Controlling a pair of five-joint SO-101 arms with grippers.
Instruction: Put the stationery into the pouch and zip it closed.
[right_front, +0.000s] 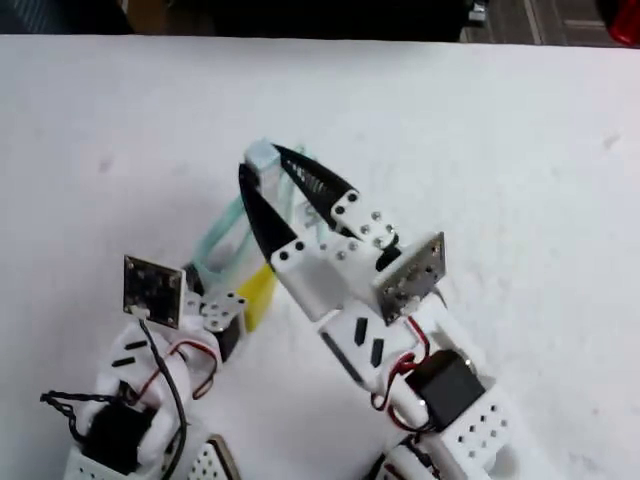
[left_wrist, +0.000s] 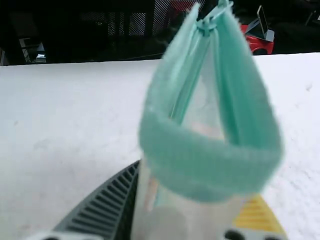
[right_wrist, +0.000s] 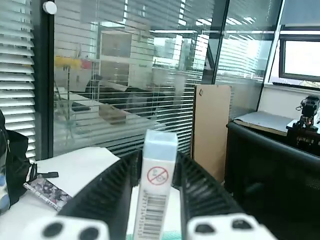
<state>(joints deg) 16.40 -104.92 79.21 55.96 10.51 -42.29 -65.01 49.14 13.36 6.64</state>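
Observation:
The pouch (right_front: 222, 240) is clear plastic with a teal zip band. It is held up off the white table (right_front: 500, 150) by my left gripper (right_front: 243, 292), which is shut on its lower part. In the left wrist view the pouch (left_wrist: 210, 160) gapes open between the grey finger (left_wrist: 107, 207) and the yellow finger (left_wrist: 257, 217), and the zip pull (left_wrist: 207, 22) is at its far end. My right gripper (right_front: 264, 166) is shut on a white stationery block with a pale blue end (right_front: 260, 153), just over the pouch's far end. The block (right_wrist: 157, 192) stands between black fingers (right_wrist: 110, 190).
The right arm's body (right_front: 400, 290) crosses the table's middle close beside the left arm (right_front: 150, 340). Bare white table lies to the left, right and behind. A dark strip runs along the table's far edge (right_front: 300, 20).

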